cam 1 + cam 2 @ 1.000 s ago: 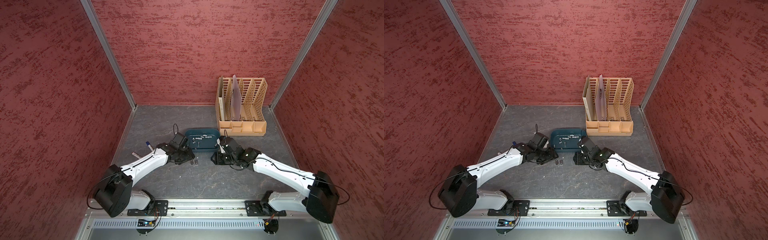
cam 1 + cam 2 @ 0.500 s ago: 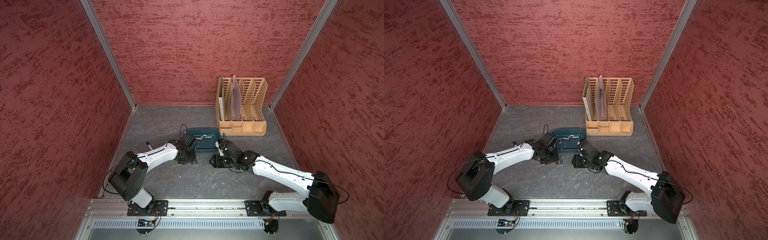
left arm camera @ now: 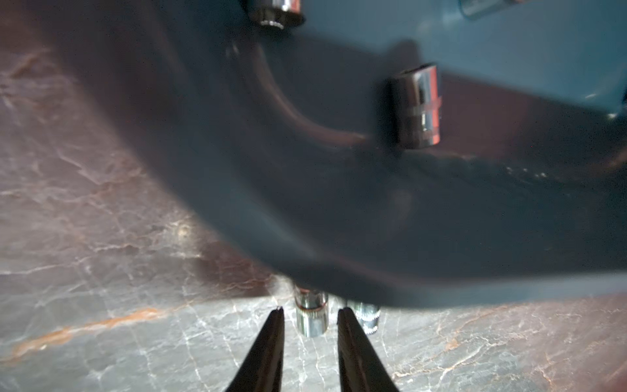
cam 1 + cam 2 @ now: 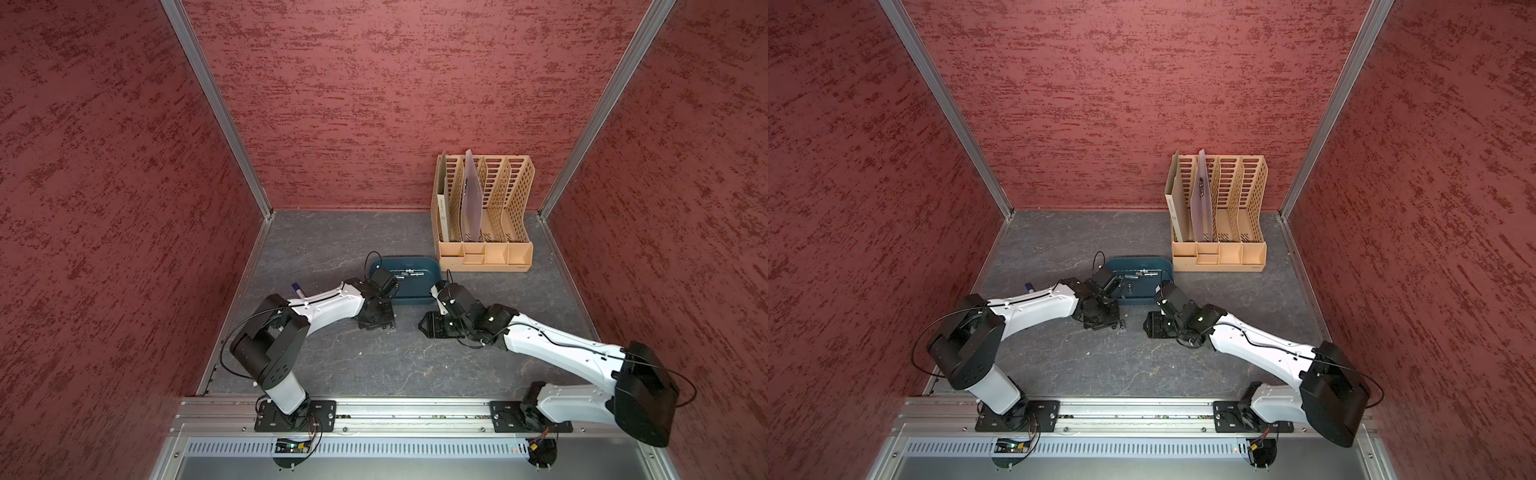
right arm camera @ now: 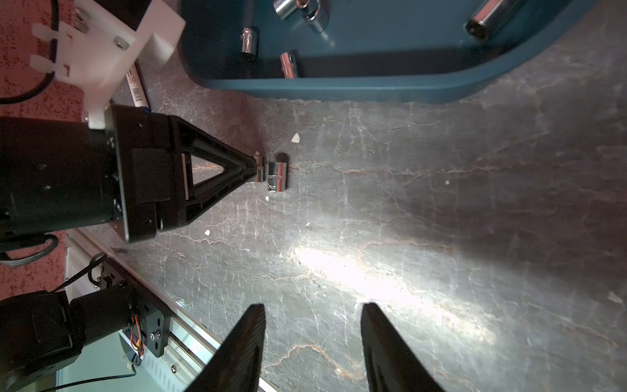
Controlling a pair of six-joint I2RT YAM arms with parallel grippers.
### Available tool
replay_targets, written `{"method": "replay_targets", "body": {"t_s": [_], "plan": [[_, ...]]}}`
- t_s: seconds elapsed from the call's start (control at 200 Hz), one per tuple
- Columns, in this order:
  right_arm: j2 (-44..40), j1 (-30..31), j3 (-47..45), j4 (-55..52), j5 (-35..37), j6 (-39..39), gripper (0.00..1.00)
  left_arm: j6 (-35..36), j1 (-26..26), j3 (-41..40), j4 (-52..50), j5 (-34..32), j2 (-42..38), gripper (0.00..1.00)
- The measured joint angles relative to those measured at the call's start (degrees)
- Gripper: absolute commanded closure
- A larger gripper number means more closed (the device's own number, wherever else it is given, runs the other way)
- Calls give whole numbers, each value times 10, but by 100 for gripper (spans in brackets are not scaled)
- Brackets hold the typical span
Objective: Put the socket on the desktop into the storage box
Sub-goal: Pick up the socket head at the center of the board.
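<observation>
On the veined desktop [image 5: 441,203], my left gripper [image 3: 309,314] brackets a socket [image 3: 311,320] near the storage box [image 5: 339,90]. I can't tell whether it is pinching yet. My right gripper [image 5: 312,314] hovers with its jaws spread and empty.

A tall tan perforated file rack [image 4: 507,253], holding an upright grey sheet [image 4: 471,195], stands at the back right corner of the desktop [image 4: 374,365], while a blue-capped marker pen [image 4: 298,288] lies near its left edge.
</observation>
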Motion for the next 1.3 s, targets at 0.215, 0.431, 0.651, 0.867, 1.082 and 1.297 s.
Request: {"method": "replay_targets", "body": {"t_s": [0.215,0.431,0.651,0.867,1.082,1.297], "plan": [[0,3,-7,16,-23,-5,49,2,-3,1,2,-10,13,75],[0,8,-10,31,-36,-7,49,8,-6,5,6,-17,23,79],[0,10,-14,37,-38,-7,49,11,-14,13,-5,-31,28,82],[1,10,-14,43,-41,-7,49,13,-21,22,-14,-43,34,90],[1,11,-22,49,-47,-7,49,13,-21,22,-14,-44,34,96],[1,11,-23,50,-49,-7,49,21,-21,28,-35,-49,33,96]]}}
